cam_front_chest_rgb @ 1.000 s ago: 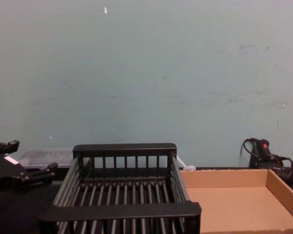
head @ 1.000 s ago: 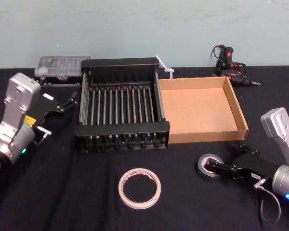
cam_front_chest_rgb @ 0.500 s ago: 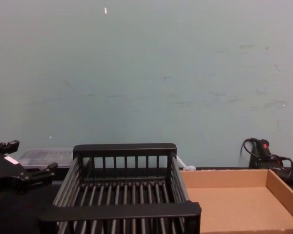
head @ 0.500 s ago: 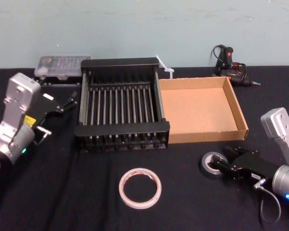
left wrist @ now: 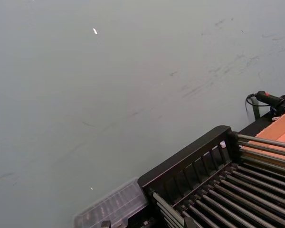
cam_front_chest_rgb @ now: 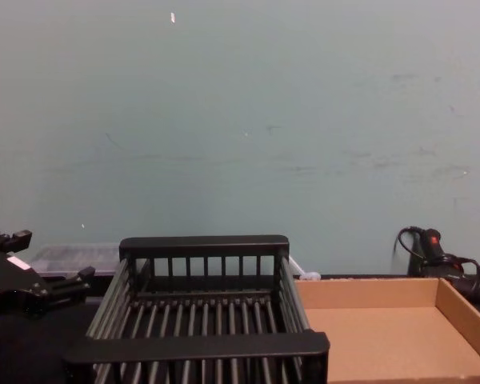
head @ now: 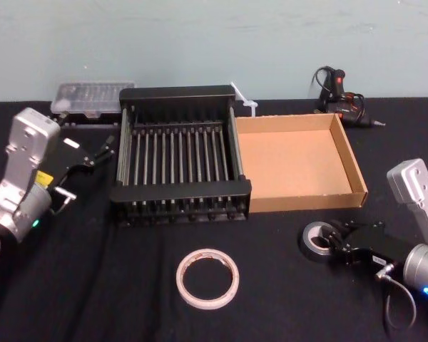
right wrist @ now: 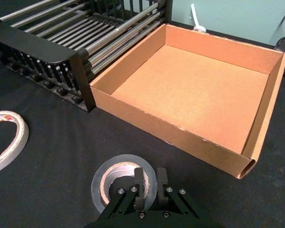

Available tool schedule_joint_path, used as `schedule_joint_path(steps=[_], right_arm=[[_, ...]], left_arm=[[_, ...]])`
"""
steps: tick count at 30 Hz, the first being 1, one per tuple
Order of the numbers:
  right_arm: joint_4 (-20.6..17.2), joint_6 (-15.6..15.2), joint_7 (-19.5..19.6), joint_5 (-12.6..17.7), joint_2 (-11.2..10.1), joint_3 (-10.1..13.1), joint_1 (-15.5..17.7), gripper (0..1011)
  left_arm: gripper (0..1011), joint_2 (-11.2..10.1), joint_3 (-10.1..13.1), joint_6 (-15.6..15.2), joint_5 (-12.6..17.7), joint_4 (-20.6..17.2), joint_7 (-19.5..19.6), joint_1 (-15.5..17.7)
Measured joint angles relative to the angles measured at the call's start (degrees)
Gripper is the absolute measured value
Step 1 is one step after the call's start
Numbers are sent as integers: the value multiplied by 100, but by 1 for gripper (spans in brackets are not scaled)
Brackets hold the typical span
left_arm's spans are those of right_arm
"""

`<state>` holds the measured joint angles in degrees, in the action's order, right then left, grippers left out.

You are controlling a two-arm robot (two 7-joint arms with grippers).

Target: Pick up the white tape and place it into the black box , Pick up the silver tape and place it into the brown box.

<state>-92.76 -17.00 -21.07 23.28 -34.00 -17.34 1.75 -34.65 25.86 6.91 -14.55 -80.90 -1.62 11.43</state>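
The silver tape (head: 318,240) is gripped by the right gripper (head: 334,241) on the black tablecloth (head: 114,285), just in front of the brown box (head: 356,164). In the right wrist view, the two fingertips (right wrist: 139,176) are seen pinched together over the near wall of the roll (right wrist: 125,182), one inside the pale core and one outside. The roll is seen lying flat on the cloth, close to the front wall of the cardboard tray (right wrist: 205,147) but apart from it.

The white tape (head: 207,277) is found flat on the cloth in front of the black box (head: 180,191), apart from it and well to the left of the silver roll. The black crate and the brown tray are set side by side, touching.

The left gripper (head: 102,151) is held idle beside the crate's left side; its fingers are spread wide.
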Motion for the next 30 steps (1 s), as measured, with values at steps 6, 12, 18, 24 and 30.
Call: schedule_joint_path(steps=[6,12,18,24,30], right_arm=[[0,0,0,0,0,-1,0,171],[7,106,-102,-4,-17,-9,9,171],[-59,418,-201,12,-39,43,82,170],[-233,837,-242,149,-27,233,241,170],[-442,1121,-203,293,17,416,431,171]], left_arm=[[1001,0,0,0,0,0,0,0],[1001,0,0,0,0,0,0,0],[1001,0,0,0,0,0,0,0],[1001,0,0,0,0,0,0,0],[1001,0,0,0,0,0,0,0]])
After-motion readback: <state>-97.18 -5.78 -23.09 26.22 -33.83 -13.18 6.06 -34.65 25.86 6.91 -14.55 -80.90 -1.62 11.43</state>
